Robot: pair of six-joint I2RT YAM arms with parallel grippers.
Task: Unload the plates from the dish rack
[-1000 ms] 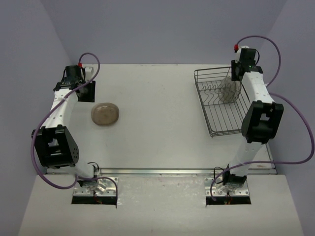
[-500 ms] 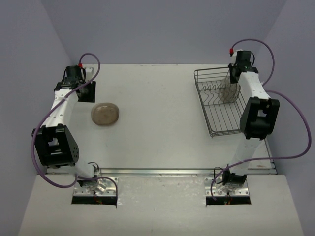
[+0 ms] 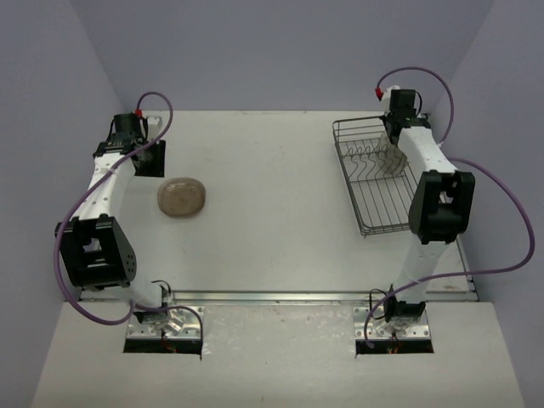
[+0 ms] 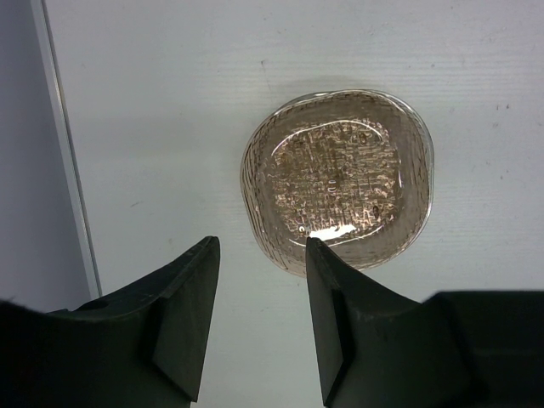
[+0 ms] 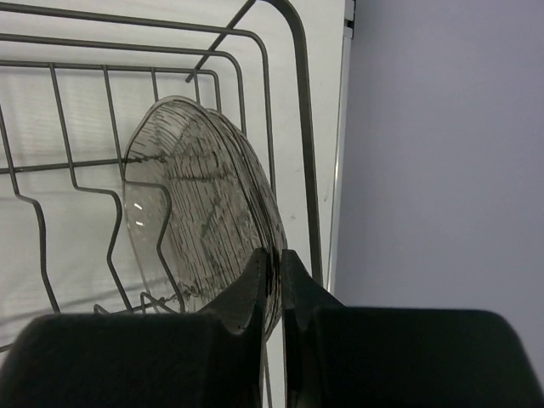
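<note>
The dark wire dish rack [image 3: 360, 210] stands at the far right of the table. One smoky translucent plate [image 3: 391, 160] stands upright in it, leaning between the prongs near the far end. My right gripper [image 3: 393, 138] reaches down over it. In the right wrist view the right gripper [image 5: 276, 255] is shut on the plate's [image 5: 195, 212] rim, beside the rack's end wire [image 5: 297, 127]. A brownish plate [image 3: 181, 197] lies flat on the table at the left. My left gripper [image 3: 150, 158] hovers behind it, open and empty. In the left wrist view that plate [image 4: 340, 178] lies just past the left gripper [image 4: 259, 248].
Purple walls close in on the left, right and back of the table. A metal strip [image 3: 297, 296] runs along the near edge between the two arm bases. The table's left edge [image 4: 64, 153] shows in the left wrist view.
My right gripper moved left over the rack's far end, and its jaws closed on the upright plate's rim. The left arm and its plate have not moved.
</note>
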